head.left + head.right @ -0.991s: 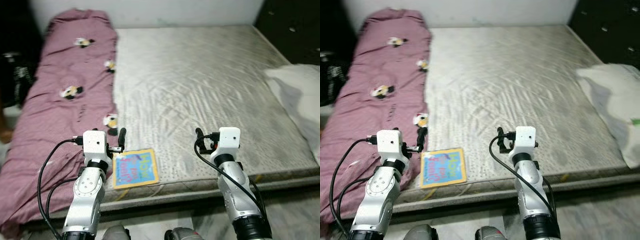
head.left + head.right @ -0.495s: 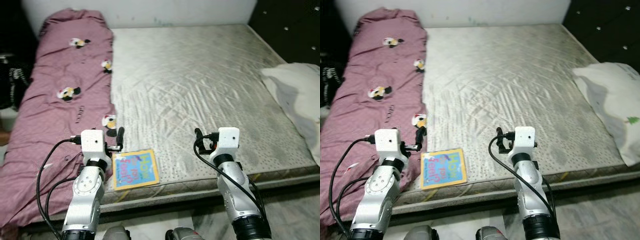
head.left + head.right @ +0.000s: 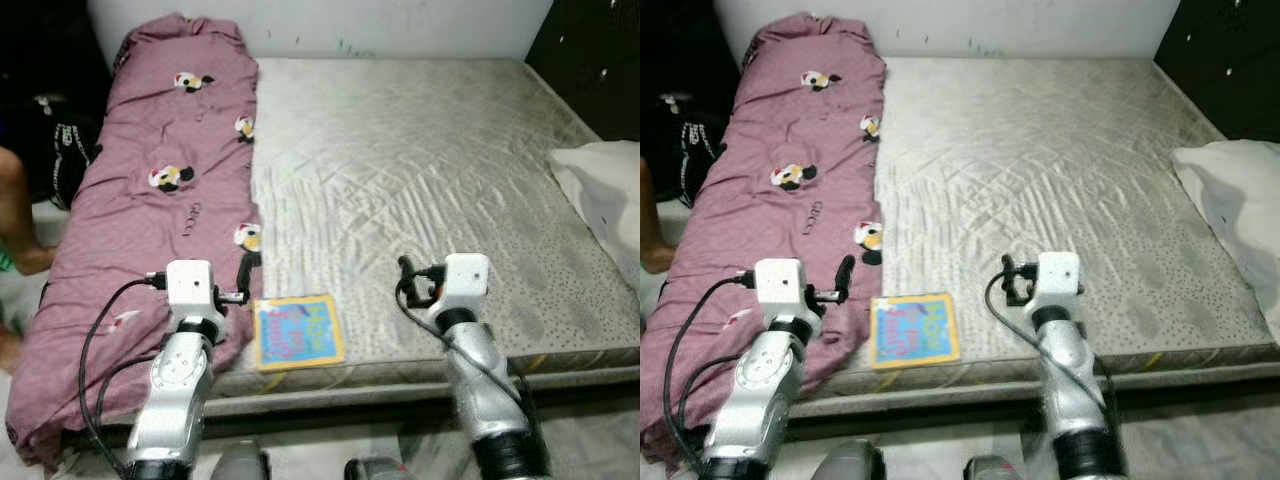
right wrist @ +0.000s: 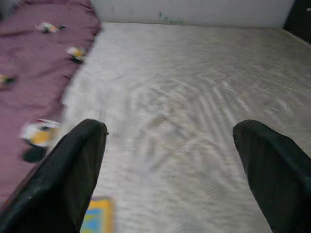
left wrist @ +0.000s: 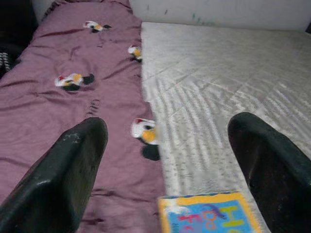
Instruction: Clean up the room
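Above the near edge of the bed, the left gripper point(image 5: 165, 160) hangs with its two black fingers point(image 5: 63, 170) spread wide and nothing between them. It sits over the border where the purple blanket point(image 3: 150, 200) meets the bare grey mattress point(image 3: 420, 170). Just beside it, toward the robot's right, a colourful book point(image 3: 297, 331) with a yellow border and blue cover lies flat on the mattress at the near edge, its left side touching the blanket's hem; its top edge also shows low between the left gripper's fingers point(image 5: 209, 213).

The right gripper point(image 4: 170, 165) is held at similar height over the mattress, well to the right of the book, its fingers point(image 4: 68, 174) likewise parted and holding nothing.

The blanket runs the length of the bed's left side, bunched and wrinkled, printed with small cartoon figures, and drapes over the near left corner. The rest of the mattress is uncovered and creased. At the bed's right edge lies a white pillow point(image 3: 1240, 200). A pale wall point(image 3: 380, 25) stands behind the bed, dark furniture point(image 3: 1230, 60) at the far right, and part of a person's leg point(image 3: 20, 215) shows at the far left beside the bed.
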Motion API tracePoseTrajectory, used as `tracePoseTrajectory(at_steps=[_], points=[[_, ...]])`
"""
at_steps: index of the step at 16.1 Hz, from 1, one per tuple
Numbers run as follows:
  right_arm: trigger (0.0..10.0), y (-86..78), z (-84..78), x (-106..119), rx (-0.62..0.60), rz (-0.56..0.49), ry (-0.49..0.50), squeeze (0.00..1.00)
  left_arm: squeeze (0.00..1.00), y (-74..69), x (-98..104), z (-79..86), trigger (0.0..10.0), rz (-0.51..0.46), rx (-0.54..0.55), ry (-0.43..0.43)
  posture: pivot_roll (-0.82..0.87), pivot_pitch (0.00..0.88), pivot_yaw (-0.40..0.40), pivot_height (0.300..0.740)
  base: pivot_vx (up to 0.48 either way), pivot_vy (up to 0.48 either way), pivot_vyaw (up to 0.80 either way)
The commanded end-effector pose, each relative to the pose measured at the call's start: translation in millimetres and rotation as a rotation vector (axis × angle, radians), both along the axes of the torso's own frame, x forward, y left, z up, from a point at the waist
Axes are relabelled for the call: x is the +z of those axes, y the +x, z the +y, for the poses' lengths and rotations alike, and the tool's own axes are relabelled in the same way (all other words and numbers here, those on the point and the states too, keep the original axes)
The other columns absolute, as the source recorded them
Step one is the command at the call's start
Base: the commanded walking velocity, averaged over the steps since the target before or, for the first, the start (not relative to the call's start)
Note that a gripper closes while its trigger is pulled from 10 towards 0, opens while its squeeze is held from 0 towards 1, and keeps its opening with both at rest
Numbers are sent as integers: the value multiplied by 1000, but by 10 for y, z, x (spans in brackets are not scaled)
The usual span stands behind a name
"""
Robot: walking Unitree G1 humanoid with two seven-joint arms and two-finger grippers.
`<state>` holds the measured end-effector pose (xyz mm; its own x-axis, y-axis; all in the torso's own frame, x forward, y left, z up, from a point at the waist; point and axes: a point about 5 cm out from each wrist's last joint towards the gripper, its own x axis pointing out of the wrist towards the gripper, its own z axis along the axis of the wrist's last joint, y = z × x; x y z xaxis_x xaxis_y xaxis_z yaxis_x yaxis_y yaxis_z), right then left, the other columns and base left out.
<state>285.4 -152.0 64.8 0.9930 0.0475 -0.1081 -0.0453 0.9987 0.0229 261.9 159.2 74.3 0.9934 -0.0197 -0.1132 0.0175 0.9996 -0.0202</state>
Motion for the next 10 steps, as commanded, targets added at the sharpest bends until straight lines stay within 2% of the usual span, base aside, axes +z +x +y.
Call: tracePoseTrajectory(at_steps=[1,10], points=[[10000,2,-22,20,-1,-2,-3,0,0,14,25,2,10000,-10,-3,16,-15,76,-12,740,0,0,0],[10000,11,-25,15,4,4,-10,0,0,25,26,1,10000,-14,10,11,-16,71,-17,740,0,0,0]])
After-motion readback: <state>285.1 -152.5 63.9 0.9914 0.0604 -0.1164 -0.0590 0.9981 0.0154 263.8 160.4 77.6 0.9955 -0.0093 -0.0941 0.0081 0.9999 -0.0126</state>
